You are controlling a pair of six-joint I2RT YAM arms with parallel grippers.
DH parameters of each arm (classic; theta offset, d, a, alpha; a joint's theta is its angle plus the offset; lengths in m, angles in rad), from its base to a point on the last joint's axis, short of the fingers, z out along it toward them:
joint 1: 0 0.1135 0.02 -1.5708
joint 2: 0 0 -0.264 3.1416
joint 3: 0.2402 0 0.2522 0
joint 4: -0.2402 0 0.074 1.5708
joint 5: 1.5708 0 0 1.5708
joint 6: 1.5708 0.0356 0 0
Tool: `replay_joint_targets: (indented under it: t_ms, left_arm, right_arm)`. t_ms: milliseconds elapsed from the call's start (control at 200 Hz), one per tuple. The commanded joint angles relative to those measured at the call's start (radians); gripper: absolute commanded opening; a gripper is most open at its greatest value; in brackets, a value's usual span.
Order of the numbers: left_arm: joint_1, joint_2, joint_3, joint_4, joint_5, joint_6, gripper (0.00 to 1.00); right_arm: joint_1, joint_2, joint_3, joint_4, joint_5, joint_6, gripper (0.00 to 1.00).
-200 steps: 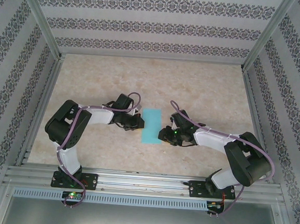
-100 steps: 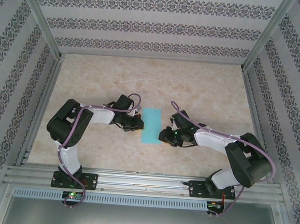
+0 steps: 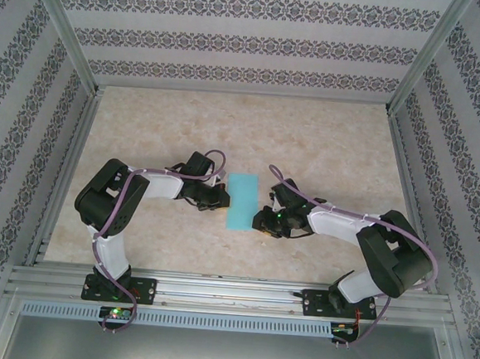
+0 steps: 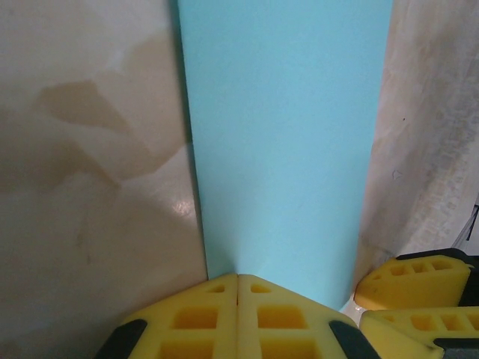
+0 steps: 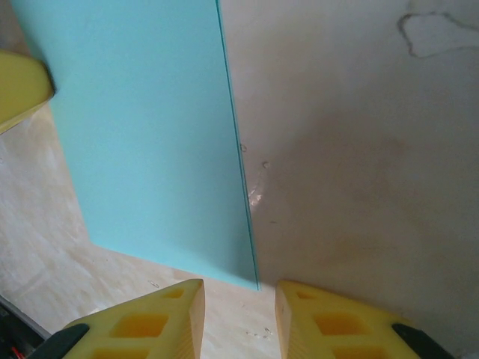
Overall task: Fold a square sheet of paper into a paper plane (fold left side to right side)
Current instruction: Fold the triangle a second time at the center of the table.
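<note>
Between the two arms, on the table (image 3: 325, 153), the square sheet of paper (image 3: 241, 201) lies flat as a narrow upright rectangle, taller than it is wide. The left gripper (image 3: 224, 198) sits at its left side with both yellow fingers pressed together; in the left wrist view their tips meet right at the sheet's near edge, though whether they pinch the paper or only press on it cannot be told. The right gripper (image 3: 259, 223) is just off the near right corner, jaws parted with nothing between them.

The likely trouble is drag. The tabletop looks smooth and faintly glossy (a pale, mottled stone pattern), so a sideways push from the closed left fingers could slide the whole sheet instead of sharpening a crease. The right jaws, if they advance, might catch that corner and lift or crumple it, leaving the fold skewed.

Patterned wallpaper (image 3: 251, 43) lines the enclosure on three sides, with an aluminium frame (image 3: 231, 291) along the near edge.
</note>
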Motion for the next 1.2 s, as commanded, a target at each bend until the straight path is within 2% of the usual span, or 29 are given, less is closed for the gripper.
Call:
replay_joint_targets:
  t_ms: [0, 610, 1194]
  left_arm:
    - [-0.007, 0.028, -0.035, -0.067, -0.080, 0.003, 0.03]
    - [-0.007, 0.029, -0.036, -0.062, -0.070, 0.005, 0.03]
    - [-0.007, 0.033, -0.040, -0.055, -0.068, 0.002, 0.03]
  right_arm:
    - [0.014, 0.024, 0.031, 0.000, 0.013, -0.013, 0.33]
    - [0.015, 0.037, 0.085, -0.064, 0.055, -0.042, 0.33]
    - [0.041, 0.085, 0.109, -0.054, 0.036, -0.041, 0.33]
